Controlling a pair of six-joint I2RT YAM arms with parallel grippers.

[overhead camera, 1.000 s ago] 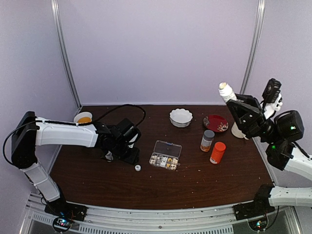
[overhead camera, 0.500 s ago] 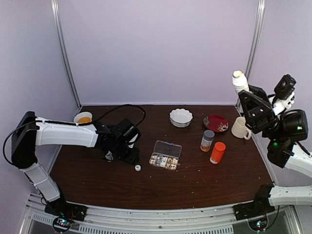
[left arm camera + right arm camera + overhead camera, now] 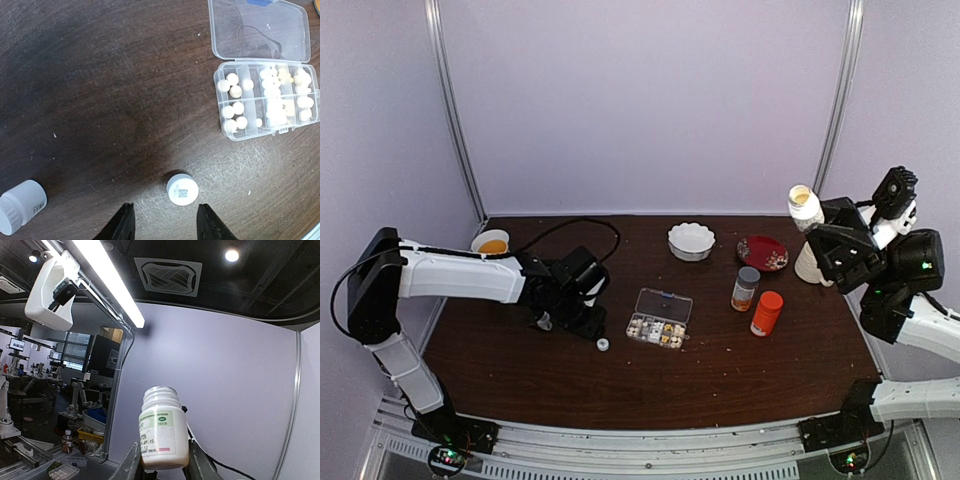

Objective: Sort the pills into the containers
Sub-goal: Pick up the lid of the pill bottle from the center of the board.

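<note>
The clear pill organizer box (image 3: 660, 318) lies mid-table with its lid open; in the left wrist view (image 3: 250, 132) several whitish pills (image 3: 272, 90) fill its compartments. My left gripper (image 3: 592, 327) is open and empty, low over the table, with a small white cap (image 3: 182, 189) just ahead of its fingertips (image 3: 125, 222). The cap also shows in the top view (image 3: 603, 344). My right gripper (image 3: 817, 224) is shut on an uncapped white labelled bottle (image 3: 806, 207), held high at the right edge. In the right wrist view the gripper (image 3: 161, 462) holds the bottle (image 3: 162, 432) upright.
A tiny white bottle (image 3: 20, 206) lies left of my left gripper. A white bowl (image 3: 691, 240), a red plate (image 3: 762, 252), a grey-capped bottle (image 3: 746, 288), an orange bottle (image 3: 766, 313) and a cream mug (image 3: 808, 265) stand at the right. A small cup (image 3: 491, 241) sits back left.
My right gripper first carried the white bottle up and to the right, then lowered and tilted it, so its open mouth now shows. The left arm has barely moved.
</note>
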